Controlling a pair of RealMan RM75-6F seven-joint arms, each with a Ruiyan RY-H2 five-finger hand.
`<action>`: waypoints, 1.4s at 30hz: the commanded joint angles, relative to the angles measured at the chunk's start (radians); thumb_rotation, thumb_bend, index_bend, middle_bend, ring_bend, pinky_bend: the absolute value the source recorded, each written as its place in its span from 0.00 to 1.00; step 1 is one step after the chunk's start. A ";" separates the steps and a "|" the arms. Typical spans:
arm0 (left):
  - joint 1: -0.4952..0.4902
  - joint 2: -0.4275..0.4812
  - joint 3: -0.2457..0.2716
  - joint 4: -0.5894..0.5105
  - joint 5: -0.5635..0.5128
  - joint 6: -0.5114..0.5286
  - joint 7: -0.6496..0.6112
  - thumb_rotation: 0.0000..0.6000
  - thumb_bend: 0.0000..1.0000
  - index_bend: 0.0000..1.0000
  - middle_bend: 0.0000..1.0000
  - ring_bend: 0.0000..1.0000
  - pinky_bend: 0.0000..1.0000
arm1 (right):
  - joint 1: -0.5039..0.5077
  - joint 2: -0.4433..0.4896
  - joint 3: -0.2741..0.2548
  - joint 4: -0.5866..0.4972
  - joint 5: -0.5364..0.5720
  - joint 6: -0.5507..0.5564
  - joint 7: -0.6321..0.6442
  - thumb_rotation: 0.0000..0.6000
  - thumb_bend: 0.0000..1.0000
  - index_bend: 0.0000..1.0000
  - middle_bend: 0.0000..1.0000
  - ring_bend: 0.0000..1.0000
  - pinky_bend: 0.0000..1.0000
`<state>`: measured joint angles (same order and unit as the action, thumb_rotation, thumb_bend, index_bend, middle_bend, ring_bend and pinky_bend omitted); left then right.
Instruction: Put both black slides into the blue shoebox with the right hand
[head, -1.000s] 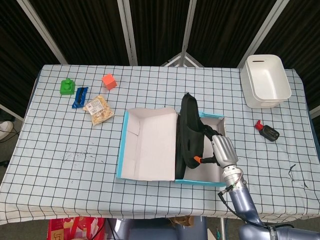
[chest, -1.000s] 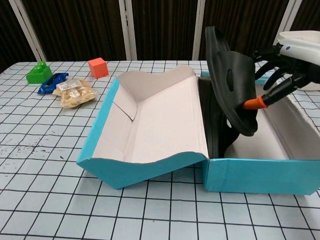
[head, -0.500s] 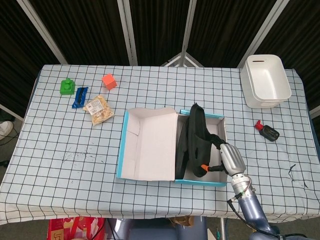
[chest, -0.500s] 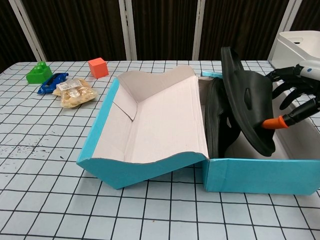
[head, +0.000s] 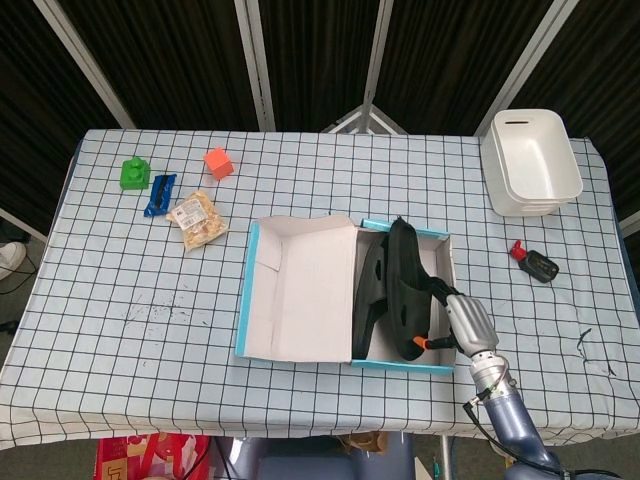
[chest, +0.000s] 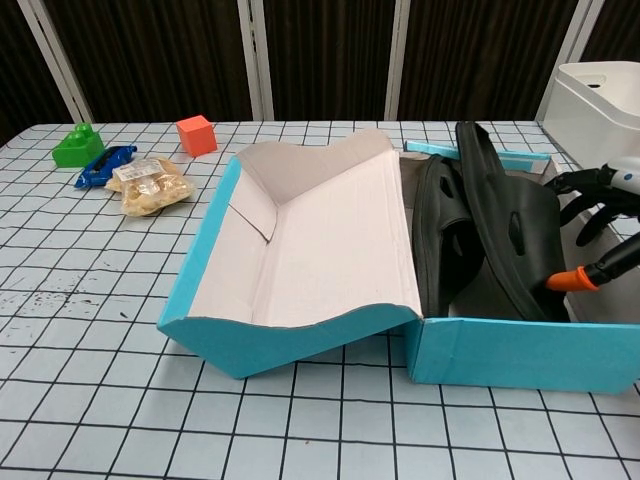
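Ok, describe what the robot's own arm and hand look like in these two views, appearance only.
Only the right arm shows. Its right hand has a silver-grey shell on the back and black fingers; one fingertip is capped in bright orange. Behind the hand comes a short metallic wrist collar, then a smooth blue-grey forearm with a thin dark cable running beside it. No markings are readable.
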<state>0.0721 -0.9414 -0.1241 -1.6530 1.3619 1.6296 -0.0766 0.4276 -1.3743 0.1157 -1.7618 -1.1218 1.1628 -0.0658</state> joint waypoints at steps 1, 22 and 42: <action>-0.001 -0.001 0.001 0.000 0.000 -0.002 0.003 1.00 0.37 0.01 0.00 0.00 0.03 | -0.001 0.007 -0.004 0.010 0.005 -0.012 -0.008 1.00 0.33 0.63 0.21 0.27 0.35; -0.004 -0.004 0.003 -0.003 0.004 -0.004 0.016 1.00 0.37 0.01 0.00 0.00 0.03 | 0.008 0.072 -0.044 -0.027 0.062 -0.078 -0.156 1.00 0.35 0.67 0.21 0.27 0.35; -0.003 0.001 0.006 -0.004 0.007 -0.007 0.001 1.00 0.37 0.01 0.00 0.00 0.03 | 0.033 0.178 -0.014 -0.174 0.123 -0.074 -0.245 1.00 0.35 0.00 0.18 0.18 0.33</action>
<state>0.0686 -0.9402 -0.1183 -1.6568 1.3690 1.6229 -0.0760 0.4578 -1.2046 0.0979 -1.9277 -1.0065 1.0889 -0.3045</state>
